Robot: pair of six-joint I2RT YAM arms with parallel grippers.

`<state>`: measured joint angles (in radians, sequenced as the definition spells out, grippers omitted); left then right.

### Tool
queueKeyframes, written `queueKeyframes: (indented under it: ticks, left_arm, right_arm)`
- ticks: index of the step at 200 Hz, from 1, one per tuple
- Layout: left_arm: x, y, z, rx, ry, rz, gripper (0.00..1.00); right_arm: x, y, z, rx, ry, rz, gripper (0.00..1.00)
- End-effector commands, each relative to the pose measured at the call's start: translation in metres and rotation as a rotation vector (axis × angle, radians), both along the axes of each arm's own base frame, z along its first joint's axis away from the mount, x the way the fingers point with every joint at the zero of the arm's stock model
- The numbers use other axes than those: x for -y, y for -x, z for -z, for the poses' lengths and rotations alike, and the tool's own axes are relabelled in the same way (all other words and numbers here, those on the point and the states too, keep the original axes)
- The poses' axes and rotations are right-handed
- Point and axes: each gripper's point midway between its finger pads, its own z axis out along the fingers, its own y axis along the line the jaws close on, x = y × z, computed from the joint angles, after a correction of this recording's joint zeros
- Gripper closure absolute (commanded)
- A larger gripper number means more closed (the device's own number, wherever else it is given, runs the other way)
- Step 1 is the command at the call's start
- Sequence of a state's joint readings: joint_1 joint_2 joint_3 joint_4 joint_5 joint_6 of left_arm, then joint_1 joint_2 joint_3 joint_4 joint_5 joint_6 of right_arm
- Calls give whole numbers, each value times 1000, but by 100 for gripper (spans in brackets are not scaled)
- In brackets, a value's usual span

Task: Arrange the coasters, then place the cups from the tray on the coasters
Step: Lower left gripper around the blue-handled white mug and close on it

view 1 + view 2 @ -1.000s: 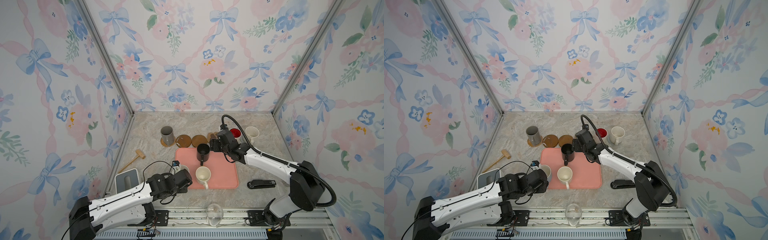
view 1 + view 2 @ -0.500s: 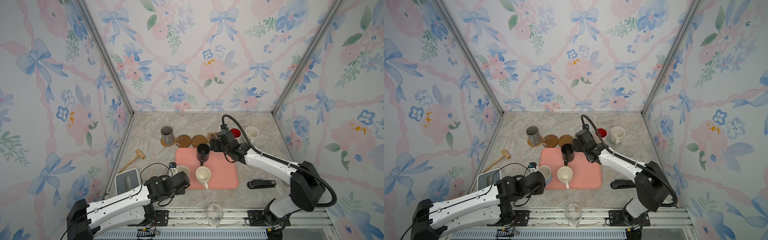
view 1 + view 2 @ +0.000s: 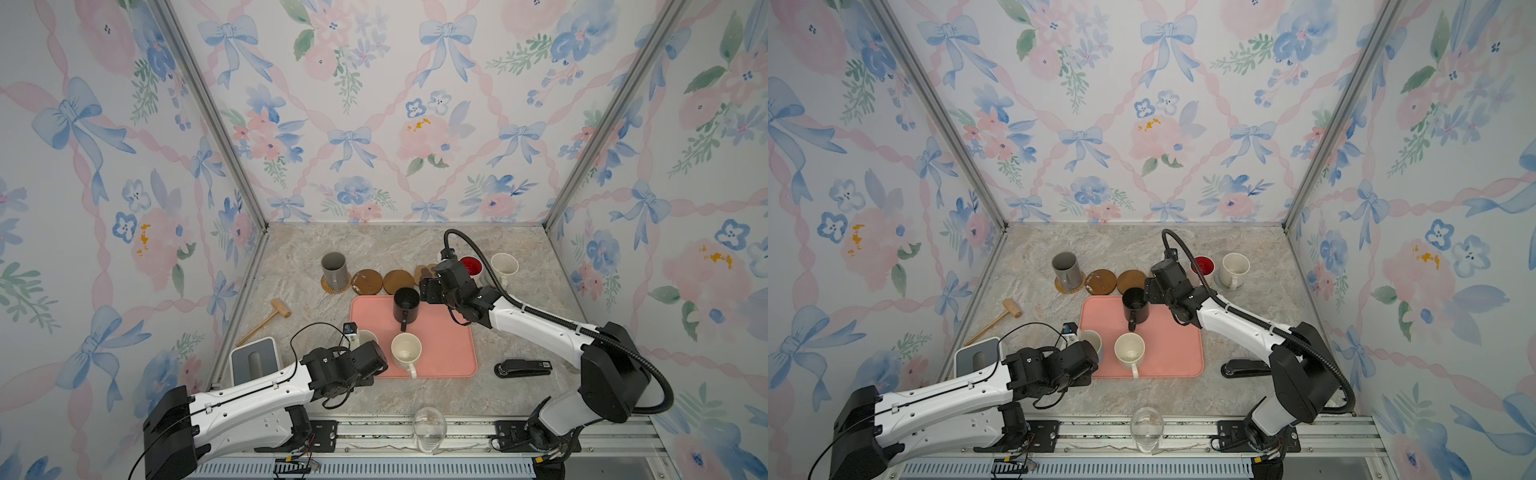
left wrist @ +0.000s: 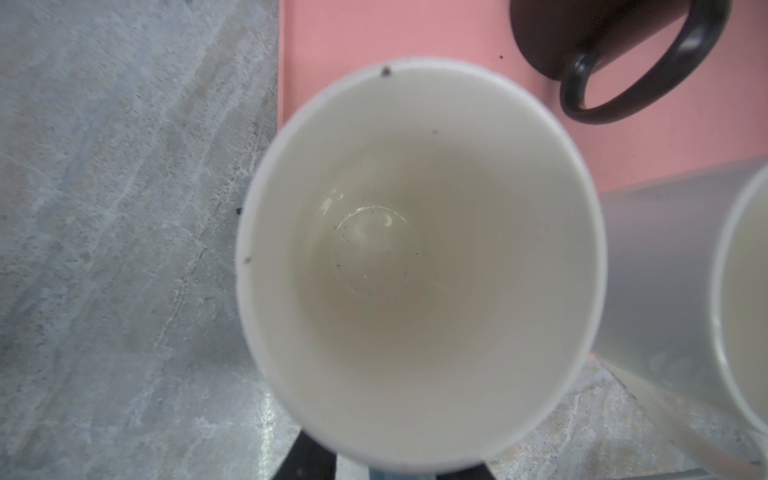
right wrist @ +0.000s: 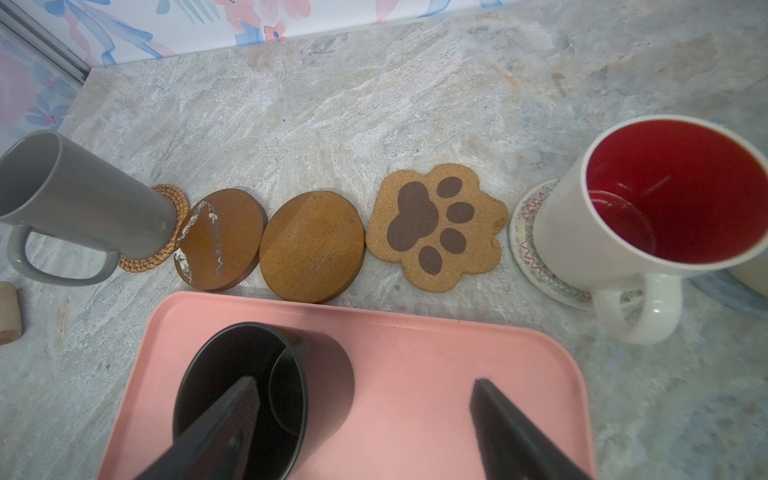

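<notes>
Leaving three of six mugs unplaced: matte black mug (image 3: 406,305), cream-white mug (image 3: 406,352) and pale blue mug (image 4: 415,270) at the salmon-pink rectangular tray (image 3: 449,353). Two brown round wooden coasters (image 5: 222,239) (image 5: 311,245) and the cork paw-print coaster (image 5: 436,226) lie bare. The right gripper (image 5: 363,384) gapes astride the black mug's wall. The left gripper (image 3: 370,355) hangs over the pale blue mug, and I cannot tell its grip.

three walls close the cell, a back wall (image 3: 395,124), a left wall (image 3: 104,187) and a right wall (image 3: 685,166), all papered white with blue bows, pink ribbons and pink and blue flowers. grey metal posts (image 3: 212,120) run up the back corners. the tabletop (image 3: 374,245) is pale marbled stone, beige and grey. a metal rail (image 3: 374,432) lines its near edge. the light is soft and even.
</notes>
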<state>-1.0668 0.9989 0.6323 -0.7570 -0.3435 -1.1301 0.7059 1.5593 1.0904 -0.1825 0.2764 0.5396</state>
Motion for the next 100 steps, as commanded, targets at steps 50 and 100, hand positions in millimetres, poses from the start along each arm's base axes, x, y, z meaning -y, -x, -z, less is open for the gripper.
queueKeyframes:
  ticks: [50, 100]
  left_arm:
    - [-1, -6, -4, 24, -43, 5, 71]
    - [-2, -8, -3, 32, -56, 4, 74]
  right_arm:
    - [4, -1, 4, -17, 3, 7, 17]
    - [4, -2, 6, -22, 4, 7, 17]
